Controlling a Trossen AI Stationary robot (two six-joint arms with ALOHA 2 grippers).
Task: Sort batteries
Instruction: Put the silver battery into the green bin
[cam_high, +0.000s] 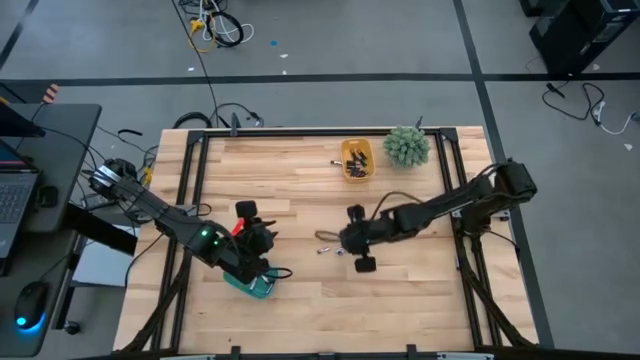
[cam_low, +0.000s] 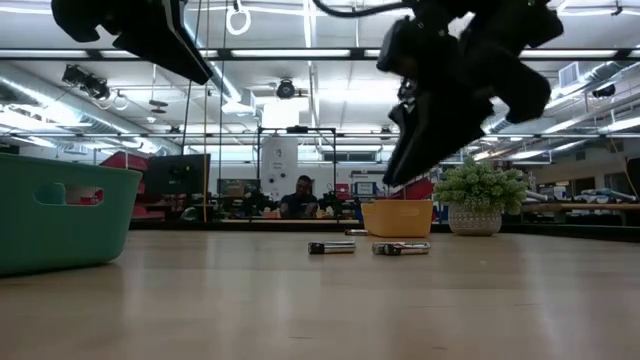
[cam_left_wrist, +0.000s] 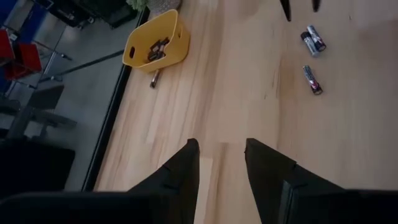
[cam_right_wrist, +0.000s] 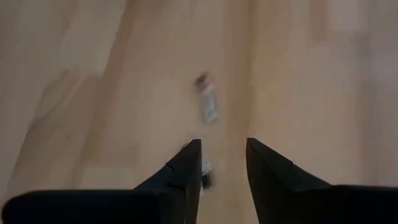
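Right gripper (cam_right_wrist: 222, 163) hung over loose batteries (cam_left_wrist: 313, 79) mid-table, fingers narrowly apart, nothing between them. Left gripper (cam_left_wrist: 221, 163) sat above the teal bin (cam_low: 60, 215), narrow gap, empty. More batteries lay in the yellow bin (cam_high: 356, 159) beside the plant (cam_high: 406, 146).
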